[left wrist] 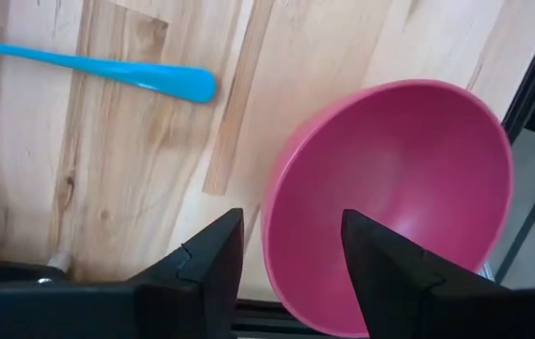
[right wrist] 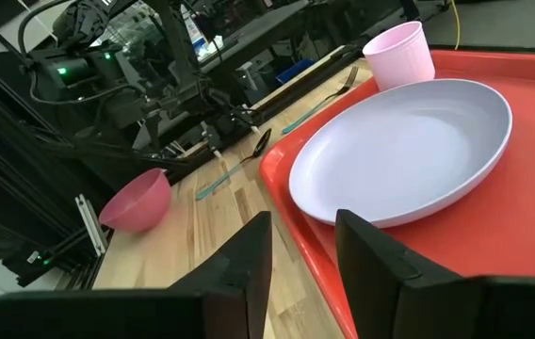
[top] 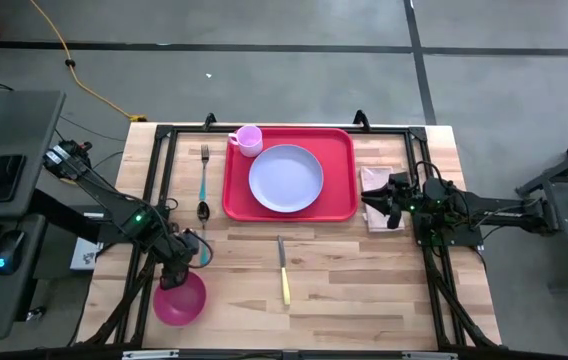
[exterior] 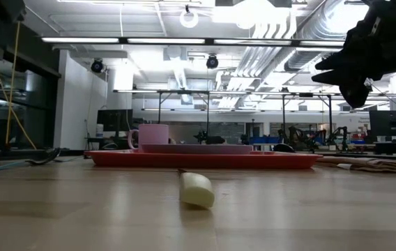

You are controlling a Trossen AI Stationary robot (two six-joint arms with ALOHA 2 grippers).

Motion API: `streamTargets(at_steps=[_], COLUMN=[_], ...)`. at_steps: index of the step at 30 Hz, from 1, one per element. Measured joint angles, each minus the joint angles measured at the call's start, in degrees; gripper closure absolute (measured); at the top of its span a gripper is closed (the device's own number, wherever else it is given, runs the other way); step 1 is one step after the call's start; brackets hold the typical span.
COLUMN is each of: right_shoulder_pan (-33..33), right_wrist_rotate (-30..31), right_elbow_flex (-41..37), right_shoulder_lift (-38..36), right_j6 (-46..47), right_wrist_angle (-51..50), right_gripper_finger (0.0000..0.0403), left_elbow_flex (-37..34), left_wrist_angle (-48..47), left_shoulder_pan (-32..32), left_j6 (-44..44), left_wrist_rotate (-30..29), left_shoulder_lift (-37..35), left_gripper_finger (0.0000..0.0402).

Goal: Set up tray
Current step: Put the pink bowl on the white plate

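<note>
Your red tray sits at the far middle of the tabletop, carrying the lavender plate and pink cup. The left tool hangs spread over the pink bowl's rim; pinch off-centre and the bowl may tip or skid. The right tool, spread and empty, hovers beside the tray near the napkin.

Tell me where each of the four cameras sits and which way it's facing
High: overhead, straight down on tray; both arms show.
Low: table height, level across; yellow-handled knife nearest, right gripper above.
Left wrist: looks down past the open left gripper at pink bowl.
Right wrist: looks past its open fingers across lavender plate to the left arm.
Shared: pink cup shows in high, low, right wrist.
</note>
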Motion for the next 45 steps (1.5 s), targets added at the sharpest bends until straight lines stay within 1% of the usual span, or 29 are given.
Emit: streamTargets(at_steps=[11, 20, 22, 33, 36, 40, 45], right_shoulder_pan=[0.0, -0.02, -0.02, -0.02, -0.02, -0.02, -0.01], right_wrist_rotate=[0.16, 0.74, 0.76, 0.91, 0.91, 0.91, 0.91], right_elbow_flex=[0.02, 0.09, 0.09, 0.09, 0.09, 0.09, 0.09], right_shoulder_lift=[0.0, 0.02, 0.02, 0.04, 0.04, 0.07, 0.07], right_j6=[0.0, 0.68, 0.68, 1.11, 1.09, 1.06, 1.03], right_wrist_angle=[-0.02, -0.01, 0.0, 0.0, -0.02, -0.08, -0.35], right_gripper_finger=[0.0305, 0.0304, 0.0304, 0.0304, 0.0304, 0.0304, 0.0304], left_elbow_flex=[-0.81, -4.95, -5.11, -5.11, -5.11, -5.11, -5.11], left_wrist_angle=[0.55, 1.05, 1.29, 3.74, 3.73, 3.76, 3.9], left_shoulder_pan=[0.0, 0.02, 0.02, 0.02, 0.02, 0.02, 0.02], left_j6=[0.06, -0.52, -0.93, -1.08, -1.05, 1.46, 1.68], left_wrist_rotate=[-3.28, -2.4, -1.44, -0.07, -0.05, 0.9, 1.25], left_shoulder_lift=[0.0, 0.02, 0.02, 0.03, 0.86, 2.83, 5.51], left_gripper_finger=[0.019, 0.019, 0.019, 0.019, 0.019, 0.019, 0.019])
